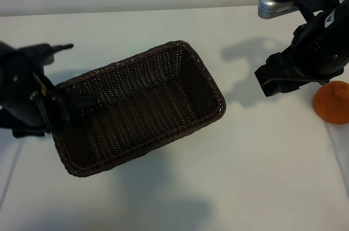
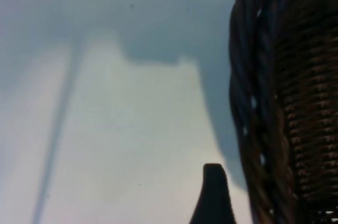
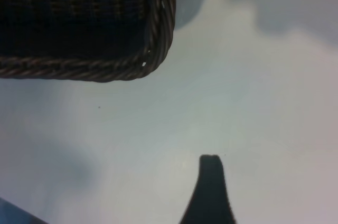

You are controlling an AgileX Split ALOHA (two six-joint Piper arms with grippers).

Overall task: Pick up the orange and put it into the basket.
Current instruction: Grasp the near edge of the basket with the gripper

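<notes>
Wicker, dark brown and tightly woven, makes up the basket [image 1: 143, 108], which is set near the middle of the white table [image 1: 256, 165], skewed to its edges, and nothing is seen inside it. The orange [image 1: 332, 102] is found at the table's right edge, matte, roundish, slightly lumpy, well apart from the basket. The right gripper [image 1: 275, 81] is held above the table between basket and orange, jaws spread wide and nothing gripped. The left gripper [image 1: 73, 108] is placed at the basket's left end, also wide open and empty; one finger is shown just beside the braided rim [image 2: 248, 102] in the left wrist view.

Risks, as judged: the light basket is likely nudged or tipped if the left fingers catch the rim. The orange's rounded skin could be rolled off the near table edge by an off-centre close. The knob could be pinched instead of the body, so a slip is possible during the carry.
</notes>
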